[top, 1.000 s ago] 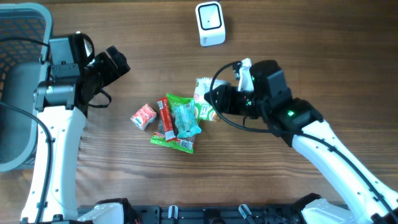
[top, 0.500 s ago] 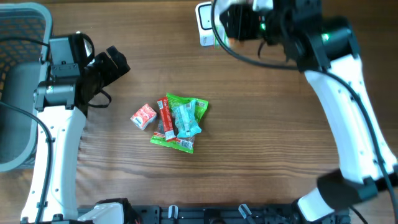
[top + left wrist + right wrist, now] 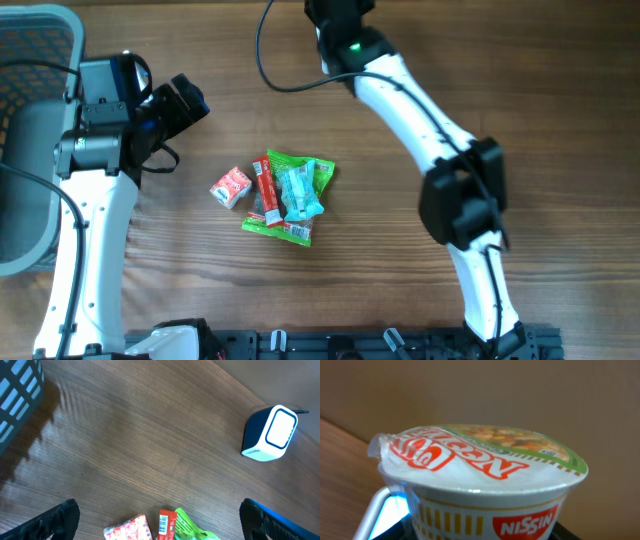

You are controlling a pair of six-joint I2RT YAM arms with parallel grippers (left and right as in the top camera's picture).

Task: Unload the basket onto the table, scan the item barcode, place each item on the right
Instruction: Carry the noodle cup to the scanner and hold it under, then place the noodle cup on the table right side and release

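Only the right wrist camera shows the cup noodle [image 3: 480, 485], grasped upright in the right end effector [image 3: 335, 12] close before the lens, "NISSIN" in white on red on its wall; overhead, that arm reaches to 12 o'clock on the surface [image 3: 560, 120] and hides it. The left wrist view shows the scanner [image 3: 270, 434] at 2 o'clock, above snack packets [image 3: 165, 525] at 6 o'clock; the left end effector [image 3: 188, 103] hangs released, empty.

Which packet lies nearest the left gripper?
The red-and-white packet, leftmost of the four; the red stick, teal packet and green packet lie farther from the left gripper.
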